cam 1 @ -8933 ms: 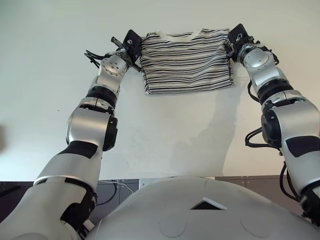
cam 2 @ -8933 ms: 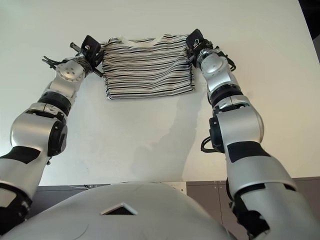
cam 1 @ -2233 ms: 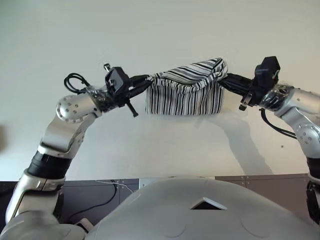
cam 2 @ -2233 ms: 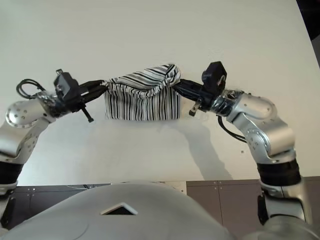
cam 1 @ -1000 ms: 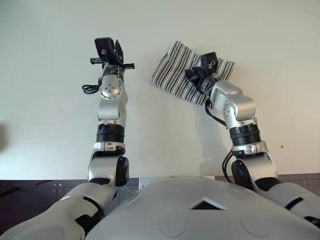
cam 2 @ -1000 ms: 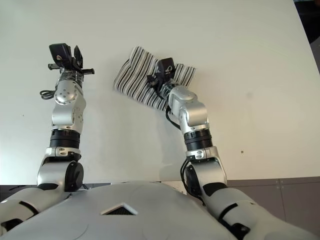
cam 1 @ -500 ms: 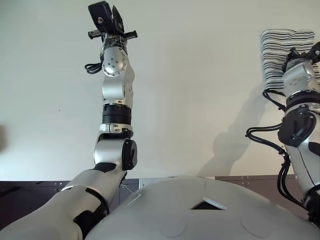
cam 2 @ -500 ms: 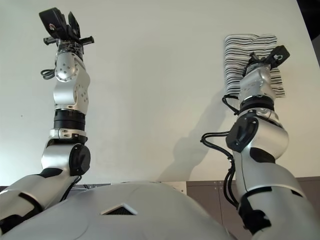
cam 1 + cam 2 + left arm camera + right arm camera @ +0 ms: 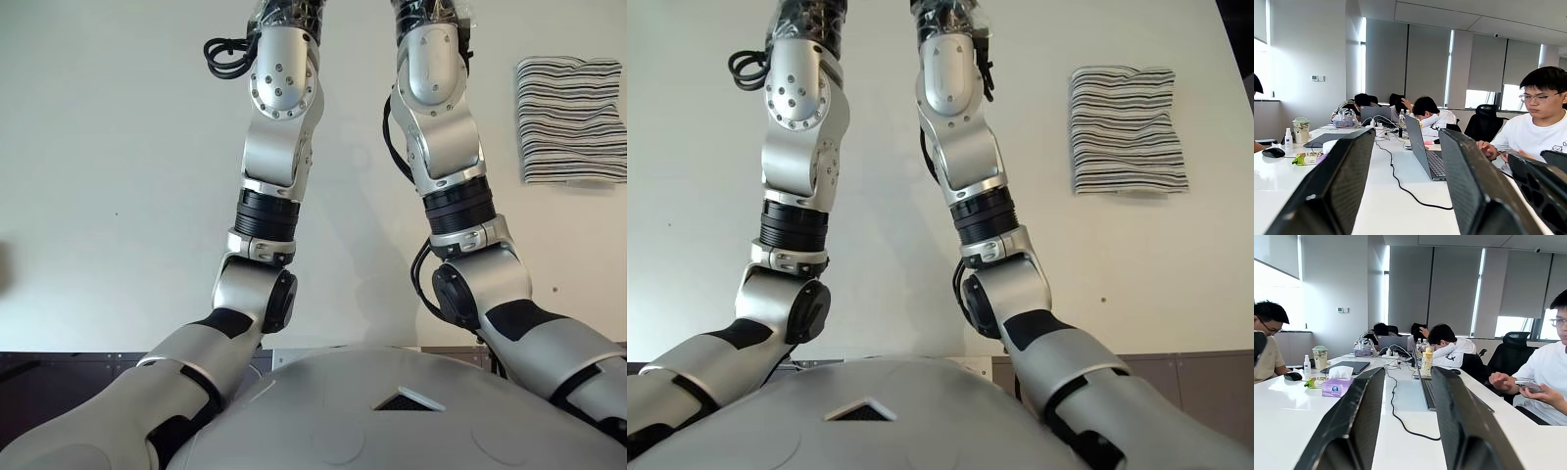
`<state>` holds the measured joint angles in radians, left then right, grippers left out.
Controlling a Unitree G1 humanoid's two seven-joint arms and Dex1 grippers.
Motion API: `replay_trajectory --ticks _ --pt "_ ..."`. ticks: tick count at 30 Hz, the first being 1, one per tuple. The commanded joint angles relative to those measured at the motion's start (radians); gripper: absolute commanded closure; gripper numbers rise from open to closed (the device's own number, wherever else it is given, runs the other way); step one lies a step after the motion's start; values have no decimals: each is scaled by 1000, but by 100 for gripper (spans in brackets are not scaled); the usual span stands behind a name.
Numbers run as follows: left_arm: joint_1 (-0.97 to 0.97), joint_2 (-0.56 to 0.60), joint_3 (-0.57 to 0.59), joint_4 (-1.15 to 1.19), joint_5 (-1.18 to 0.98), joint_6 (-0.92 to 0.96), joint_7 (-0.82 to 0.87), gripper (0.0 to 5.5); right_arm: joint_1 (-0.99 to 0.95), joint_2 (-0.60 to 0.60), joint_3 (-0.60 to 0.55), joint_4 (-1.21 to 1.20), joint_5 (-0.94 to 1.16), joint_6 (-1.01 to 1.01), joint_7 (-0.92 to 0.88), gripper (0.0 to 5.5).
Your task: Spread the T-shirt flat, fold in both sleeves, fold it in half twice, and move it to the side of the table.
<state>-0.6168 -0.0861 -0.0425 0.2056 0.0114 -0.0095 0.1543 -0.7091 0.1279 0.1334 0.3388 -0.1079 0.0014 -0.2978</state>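
The T-shirt (image 9: 571, 119) lies folded small near the right edge of the table (image 9: 98, 196). Soft, light, floppy stuff, I'd say; pinch all layers at a folded edge. Left gripper (image 9: 1406, 133) and right gripper (image 9: 1408, 369) are part open, empty, above the table.

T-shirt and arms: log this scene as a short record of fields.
T-shirt: striped, folded, lying flat at the right side of the table
left arm: stretched forward over the table, jaws open, empty
right arm: stretched forward beside the left arm, jaws open, empty, clear of the T-shirt
task: looks done, T-shirt folded and set aside
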Motion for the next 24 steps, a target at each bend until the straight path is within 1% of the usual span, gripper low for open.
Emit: replay_trajectory --ticks 1,4,6,7,8,10,16,18,20,24 --pt "-2 -9 20 -3 40 4 64 261 3 41 7 -23 -27 13 -20 377" --pt "-10 3 33 8 59 -15 82 226 -2 38 17 -27 -36 8 -14 377" --pt "-22 15 46 14 74 -33 100 210 -1 34 24 -35 -37 0 0 345" --pt "-31 22 55 16 84 -45 113 210 2 30 28 -43 -40 -5 3 325" --pt "-37 28 61 21 94 -57 123 210 3 27 30 -46 -41 -10 6 318" --pt "-42 33 63 30 112 -82 138 210 0 19 31 -52 -47 -18 7 275" --pt "-27 -7 52 -13 125 -97 165 210 4 -17 17 -92 -82 -24 8 269" --pt "-27 -12 50 -27 126 -91 162 210 6 -26 28 -110 -93 -27 30 269" --pt "-24 -20 42 -45 130 -85 159 210 1 -28 36 -120 -107 -35 38 233" --pt "-1 -44 30 -99 139 -66 167 210 -24 -12 42 -119 -127 -50 33 233"
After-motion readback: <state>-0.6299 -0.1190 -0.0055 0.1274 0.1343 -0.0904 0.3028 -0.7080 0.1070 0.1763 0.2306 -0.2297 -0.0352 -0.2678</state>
